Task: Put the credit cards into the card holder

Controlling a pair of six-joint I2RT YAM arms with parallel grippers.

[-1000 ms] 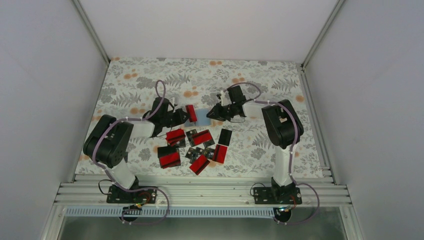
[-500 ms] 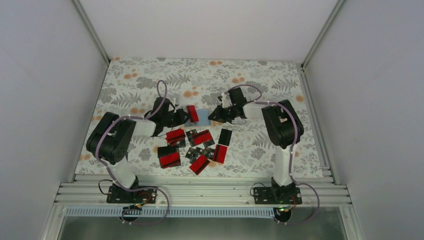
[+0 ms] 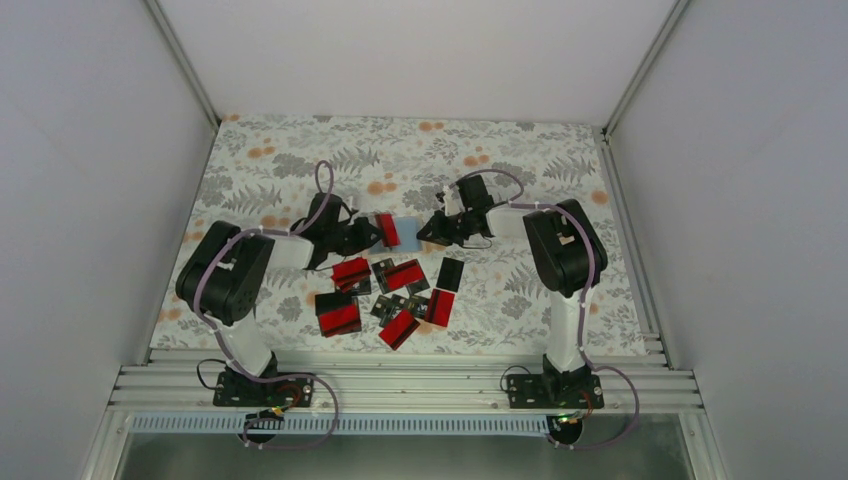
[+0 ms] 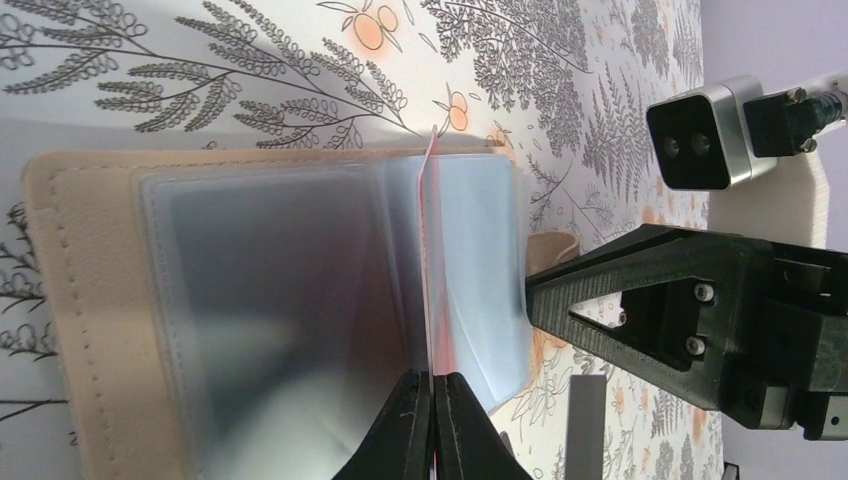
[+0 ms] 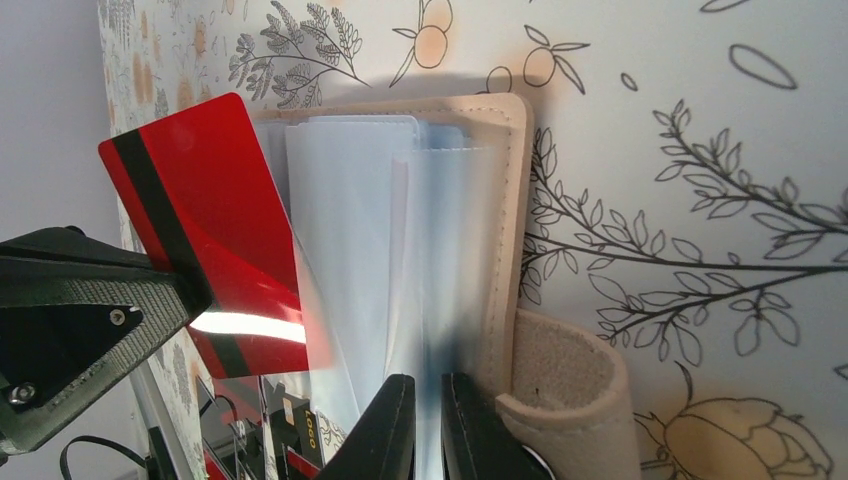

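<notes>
The tan card holder [image 3: 405, 232] lies open on the cloth, pale blue plastic sleeves up; it also shows in the left wrist view [image 4: 80, 300] and the right wrist view [image 5: 505, 200]. My left gripper [image 4: 432, 385] is shut on a red card with a black stripe [image 5: 205, 230], held on edge with its far end entering a sleeve [image 4: 470, 260]. My right gripper [image 5: 428, 400] is shut on a clear sleeve [image 5: 440, 260] of the holder, next to the curled tan snap strap [image 5: 565, 390]. Several red-and-black cards [image 3: 395, 290] lie loose in front of the holder.
The flowered cloth [image 3: 300, 160] covers the table between white walls. A metal rail [image 3: 400, 385] runs along the near edge by the arm bases. The loose cards lie between the two arms, just near of both grippers.
My left gripper has carried the red card very slightly to the right, and it still overlaps the open holder. The right gripper has stayed on the holder's sleeve.
</notes>
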